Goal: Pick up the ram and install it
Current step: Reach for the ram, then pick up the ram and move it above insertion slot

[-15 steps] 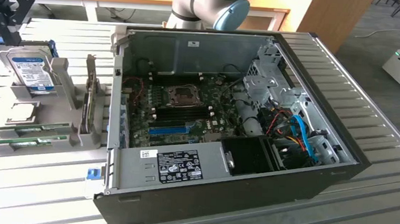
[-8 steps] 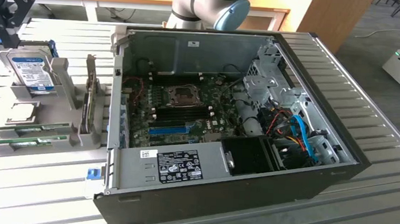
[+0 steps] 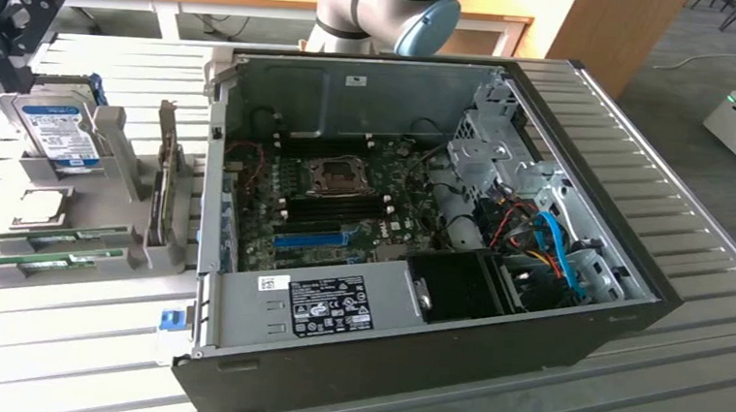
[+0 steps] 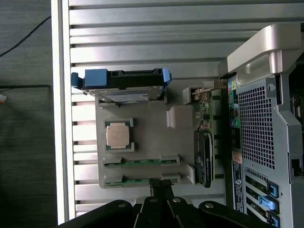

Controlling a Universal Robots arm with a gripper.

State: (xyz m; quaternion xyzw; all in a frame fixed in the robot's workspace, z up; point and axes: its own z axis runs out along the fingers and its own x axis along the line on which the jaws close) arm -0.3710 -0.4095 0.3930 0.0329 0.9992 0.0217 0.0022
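Note:
Two near-identical green ram sticks lie on edge in a grey holder (image 3: 112, 154) on the exterior view's left. One stick (image 3: 77, 236) (image 4: 141, 162) sits beside the CPU. The other (image 3: 46, 263) (image 4: 137, 181) is in the holder's outermost slot. My gripper (image 3: 0, 54) (image 4: 161, 186) hangs high above the holder, shut and holding nothing. In the wrist view its tips overlap the outer stick. The open computer case (image 3: 592, 338) shows the motherboard's dark memory slots (image 3: 342, 207) on both sides of the processor socket.
The holder also carries a silver hard drive (image 3: 65, 134) (image 4: 124, 86) with a blue label, a CPU (image 3: 37, 205) (image 4: 118, 136) and an upright card (image 3: 162, 187) (image 4: 205, 156). The case wall (image 4: 259, 123) stands close beside the holder. Cables and a drive cage fill the case's right side.

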